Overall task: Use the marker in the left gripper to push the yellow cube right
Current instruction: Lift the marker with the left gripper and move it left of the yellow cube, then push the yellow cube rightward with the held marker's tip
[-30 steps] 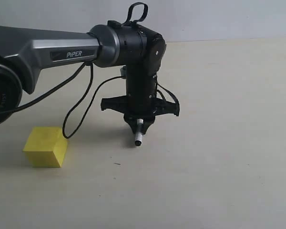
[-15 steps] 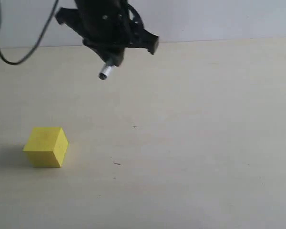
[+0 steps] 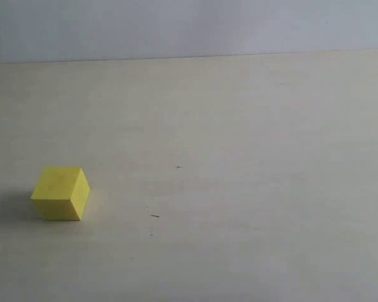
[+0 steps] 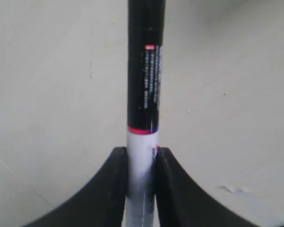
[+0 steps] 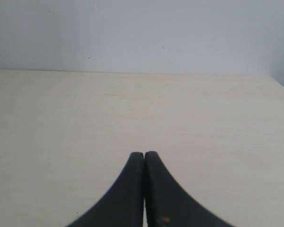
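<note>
The yellow cube rests alone on the pale table at the left of the exterior view, and neither arm shows there. In the left wrist view my left gripper is shut on the marker. Its white barrel sits between the two black fingers, and the black labelled part sticks out beyond them over bare table. The cube does not appear in that view. In the right wrist view my right gripper is shut with its fingers pressed together and nothing between them.
The pale table runs back to a light wall. A few small dark specks lie on the surface to the right of the cube.
The left arm with the marker rose from right of the cube, went up and left, and has left the exterior view. The cube has stayed in place.
</note>
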